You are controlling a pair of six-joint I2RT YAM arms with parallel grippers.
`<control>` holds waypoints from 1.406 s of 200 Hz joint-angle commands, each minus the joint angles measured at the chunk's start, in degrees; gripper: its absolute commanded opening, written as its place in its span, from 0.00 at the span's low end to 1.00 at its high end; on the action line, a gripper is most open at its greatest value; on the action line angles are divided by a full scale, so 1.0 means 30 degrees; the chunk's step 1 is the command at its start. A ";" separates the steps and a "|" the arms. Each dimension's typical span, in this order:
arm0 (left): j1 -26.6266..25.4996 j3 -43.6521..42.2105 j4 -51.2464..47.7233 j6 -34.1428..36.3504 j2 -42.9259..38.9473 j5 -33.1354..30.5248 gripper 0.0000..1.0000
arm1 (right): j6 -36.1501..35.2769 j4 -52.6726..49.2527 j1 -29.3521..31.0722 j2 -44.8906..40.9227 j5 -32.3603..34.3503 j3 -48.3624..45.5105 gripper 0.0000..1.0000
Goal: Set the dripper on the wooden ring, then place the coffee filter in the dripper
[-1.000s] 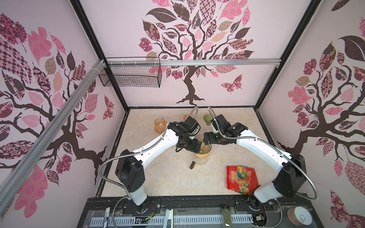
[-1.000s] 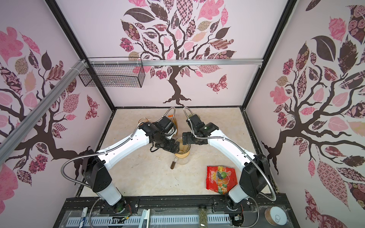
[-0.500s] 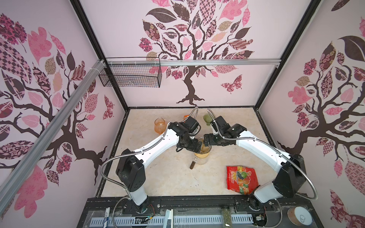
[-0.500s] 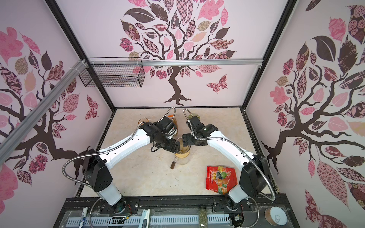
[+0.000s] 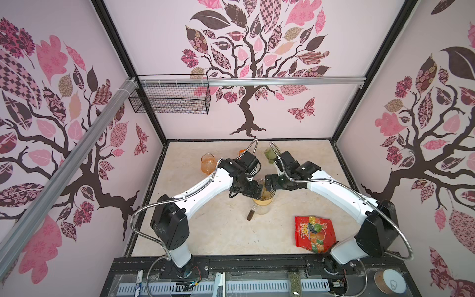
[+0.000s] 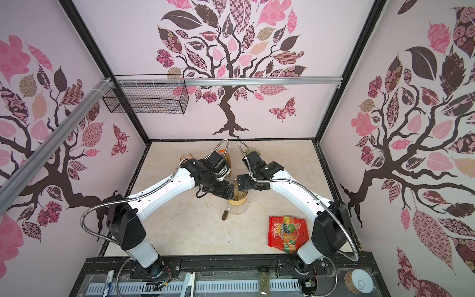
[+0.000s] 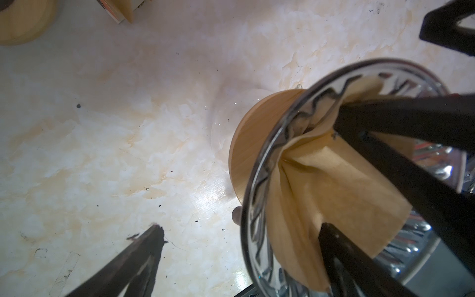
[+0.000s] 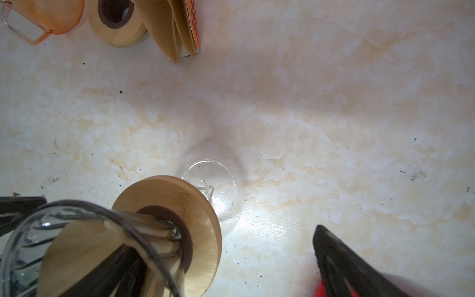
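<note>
The glass dripper, with a wooden collar, sits on a clear carafe mid-table. The brown paper coffee filter lies creased inside its cone, also visible through the glass in the right wrist view. My left gripper is open and straddles the dripper's wall, one finger inside against the filter. My right gripper is open too, one finger inside the cone and the other outside. Neither holds the filter.
At the back stand an orange glass pitcher, a pack of paper filters, a spare wooden ring and a green glass cup. The carafe's brown handle sticks out at its side. A red candy bag lies front right.
My right gripper has barely shifted over the dripper. The left arm has hardly moved. Both stay open.
</note>
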 commanded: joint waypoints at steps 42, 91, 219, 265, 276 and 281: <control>-0.0053 0.1669 -0.0630 0.0067 -0.1512 0.0273 0.98 | -0.0296 -0.0616 0.0028 -0.0438 0.0226 0.1184 1.00; 0.0046 0.1644 -0.0639 -0.0428 -0.1535 -0.0156 0.98 | -0.0325 -0.0989 0.0028 -0.0623 -0.0121 0.1810 1.00; 0.0985 0.1603 0.0068 -0.1541 -0.0793 -0.0945 0.98 | -0.0609 -0.1592 0.0039 -0.2151 -0.0453 0.1736 1.00; 0.0996 0.2081 0.0071 -0.1572 0.0033 -0.1590 0.98 | -0.0889 -0.1451 0.0026 -0.2035 -0.0512 0.0794 1.00; 0.1027 0.2158 0.0068 -0.1602 0.0182 -0.1826 0.98 | -0.0939 -0.1361 0.0033 -0.1951 -0.0599 0.0683 1.00; 0.1035 0.2167 0.0084 -0.1603 0.0239 -0.1927 0.98 | -0.0968 -0.1271 0.0025 -0.1923 -0.0650 0.0544 1.00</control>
